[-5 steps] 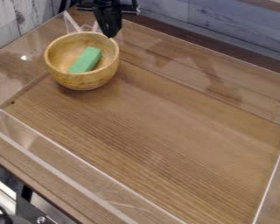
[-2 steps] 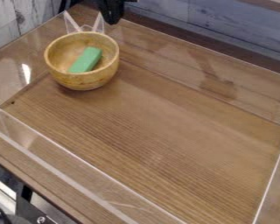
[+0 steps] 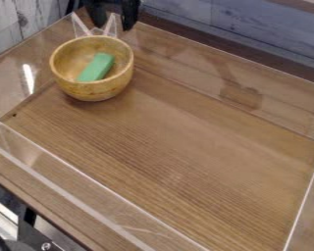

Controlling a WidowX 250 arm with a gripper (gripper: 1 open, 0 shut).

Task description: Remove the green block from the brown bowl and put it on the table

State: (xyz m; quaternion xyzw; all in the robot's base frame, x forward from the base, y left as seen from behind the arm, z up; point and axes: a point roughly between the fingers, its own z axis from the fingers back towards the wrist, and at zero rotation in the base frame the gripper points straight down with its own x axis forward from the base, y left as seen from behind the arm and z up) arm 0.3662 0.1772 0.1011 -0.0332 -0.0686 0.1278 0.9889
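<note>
The brown bowl stands at the table's far left. The green block lies slanted inside it, resting on the pale inner wall. My gripper hangs at the top edge of the view, just behind the bowl's far rim and pointing down. Its two dark fingers stand apart with nothing between them, so it is open. It touches neither the bowl nor the block. Its upper part is cut off by the frame.
The wood-grain table has raised transparent edges along the front and sides. A grey plank wall runs behind it. Dark hardware sits below the front left corner.
The gripper has shifted left and toward the back, away from the bowl's right rim, and its fingers have gone from shut to spread. Bowl and block have not moved.
</note>
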